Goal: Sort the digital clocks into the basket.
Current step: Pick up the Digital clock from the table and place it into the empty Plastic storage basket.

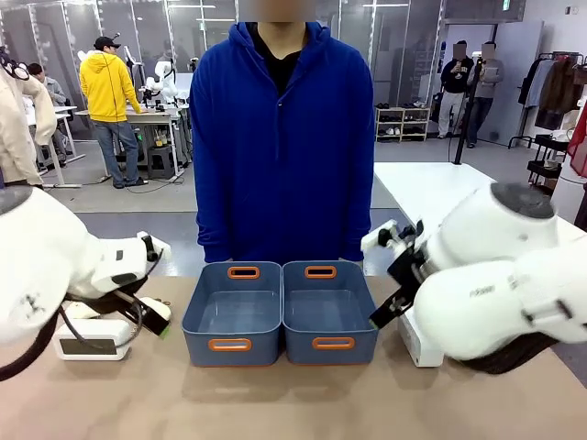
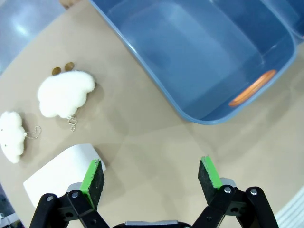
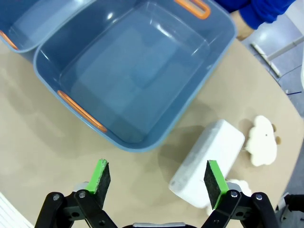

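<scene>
Front view first: one white clock (image 1: pixel 92 346) lies on the table (image 1: pixel 293 403) just to the left of the two blue baskets (image 1: pixel 204 341), with its dark screen facing the robot. A second clock (image 1: pixel 420 346) sits just to the right of the baskets, partly hidden by the right arm (image 1: pixel 495 284). Both baskets have nothing in them, and I cannot tell which one the clocks go in.

The clocks look like hard, smooth plastic, so I think they are light and will not squash. Their round corners may be slippery, and the screen could scratch or crack. A good place to pinch is across the two long flat sides, near the middle, keeping off the screen.

The left claw (image 2: pixel 152 172) is spread wide and holds nothing; its clock lies off to one side, by one green pad (image 2: pixel 93 176). The right claw (image 3: pixel 159 176) is spread wide too, with one pad (image 3: pixel 212 178) over its clock, not around it.

Fluffy cream toys (image 2: pixel 64 94) lie to the left and right of the baskets, near the clocks. A person (image 1: pixel 280 137) in a blue top stands behind the baskets.
</scene>
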Robot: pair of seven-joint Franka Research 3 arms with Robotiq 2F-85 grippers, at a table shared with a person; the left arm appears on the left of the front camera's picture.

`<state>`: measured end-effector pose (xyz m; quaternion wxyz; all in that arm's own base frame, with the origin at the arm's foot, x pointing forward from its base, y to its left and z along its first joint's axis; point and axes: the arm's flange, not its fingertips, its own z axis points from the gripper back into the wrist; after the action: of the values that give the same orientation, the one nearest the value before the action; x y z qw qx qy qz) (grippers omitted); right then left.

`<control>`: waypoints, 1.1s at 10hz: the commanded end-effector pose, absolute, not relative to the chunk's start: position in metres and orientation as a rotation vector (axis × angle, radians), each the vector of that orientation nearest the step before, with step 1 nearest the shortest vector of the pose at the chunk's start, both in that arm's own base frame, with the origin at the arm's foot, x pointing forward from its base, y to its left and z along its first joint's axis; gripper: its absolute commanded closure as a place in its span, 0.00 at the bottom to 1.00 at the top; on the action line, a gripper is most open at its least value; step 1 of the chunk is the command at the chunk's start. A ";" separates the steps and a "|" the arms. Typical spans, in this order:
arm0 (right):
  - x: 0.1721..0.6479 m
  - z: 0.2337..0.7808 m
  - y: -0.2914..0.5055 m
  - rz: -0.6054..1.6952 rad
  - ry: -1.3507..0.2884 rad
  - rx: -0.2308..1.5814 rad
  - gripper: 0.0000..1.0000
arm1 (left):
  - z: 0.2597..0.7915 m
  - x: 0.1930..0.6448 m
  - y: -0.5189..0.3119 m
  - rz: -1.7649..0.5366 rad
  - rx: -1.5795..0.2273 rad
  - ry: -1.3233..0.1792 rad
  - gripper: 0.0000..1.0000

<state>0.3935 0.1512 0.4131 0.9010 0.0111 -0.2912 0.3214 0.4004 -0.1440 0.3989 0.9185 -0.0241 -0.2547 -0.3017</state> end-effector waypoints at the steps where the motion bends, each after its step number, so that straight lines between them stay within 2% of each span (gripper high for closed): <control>1: 0.389 0.477 0.123 0.689 -0.583 0.081 0.00 | 0.452 0.397 -0.118 -0.673 -0.079 -0.465 0.00; 3: 0.375 0.526 0.104 0.752 -0.536 0.070 0.00 | 0.505 0.381 -0.099 -0.729 -0.089 -0.431 0.00; 5: 0.349 0.565 0.080 0.825 -0.553 0.044 0.00 | 0.552 0.348 -0.075 -0.840 -0.079 -0.480 0.00; 7: 0.329 0.584 0.059 0.857 -0.612 0.021 0.00 | 0.572 0.326 -0.063 -0.975 0.055 -0.591 0.00; 10: 0.322 0.587 0.047 0.821 -0.675 0.036 0.00 | 0.584 0.314 -0.052 -0.884 0.012 -0.694 0.00; 11: 0.320 0.601 0.056 0.823 -0.643 0.035 0.00 | 0.597 0.313 -0.060 -0.937 0.039 -0.621 0.00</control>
<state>0.3178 0.0516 0.6002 0.8665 0.0182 -0.3130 0.3884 0.3092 -0.0533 0.5977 0.8452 0.0150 -0.3092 -0.4356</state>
